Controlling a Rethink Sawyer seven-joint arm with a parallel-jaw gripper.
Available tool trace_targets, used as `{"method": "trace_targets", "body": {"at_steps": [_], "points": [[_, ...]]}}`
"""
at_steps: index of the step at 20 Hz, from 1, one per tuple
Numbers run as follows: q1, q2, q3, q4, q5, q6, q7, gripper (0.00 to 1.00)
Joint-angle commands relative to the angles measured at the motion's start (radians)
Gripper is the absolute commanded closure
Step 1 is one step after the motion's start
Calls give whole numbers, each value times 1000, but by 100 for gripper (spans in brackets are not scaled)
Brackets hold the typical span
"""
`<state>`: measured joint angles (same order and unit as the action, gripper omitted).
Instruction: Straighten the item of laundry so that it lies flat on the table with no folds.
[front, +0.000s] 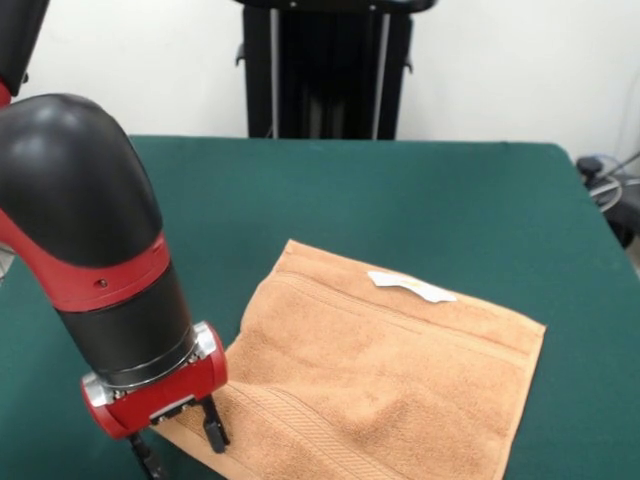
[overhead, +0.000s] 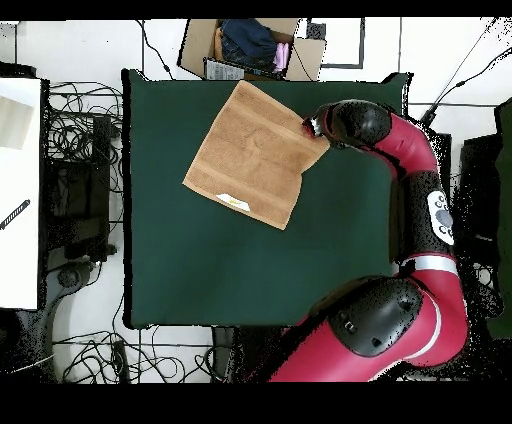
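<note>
The gripper (front: 180, 438) is lowered at a corner of the towel (front: 380, 385), its two dark fingers (front: 215, 425) fully open, one touching the terry edge; nothing is clamped. The orange-tan towel is spread nearly flat on the green felt tabletop (front: 400, 200), ribbed bands showing and a white tag (front: 410, 287) lying on top.

In the front view the hand (front: 180, 432) sits at the picture's bottom edge, which cuts off one fingertip. The towel's (front: 380, 380) near edge runs out of the picture at the bottom, and the corner beneath the hand is covered. In the overhead view the arm's wrist (overhead: 350, 122) hides the hand and that corner. The white tag (overhead: 233, 202) is too small to read.
</note>
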<state>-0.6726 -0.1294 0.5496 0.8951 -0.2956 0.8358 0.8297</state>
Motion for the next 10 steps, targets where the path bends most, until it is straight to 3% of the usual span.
{"method": "trace_targets", "body": {"at_steps": [1, 10], "points": [[28, 39, 30, -20, -38, 29, -104, 0], [30, 65, 17, -29, -43, 22, -79, 0]]}}
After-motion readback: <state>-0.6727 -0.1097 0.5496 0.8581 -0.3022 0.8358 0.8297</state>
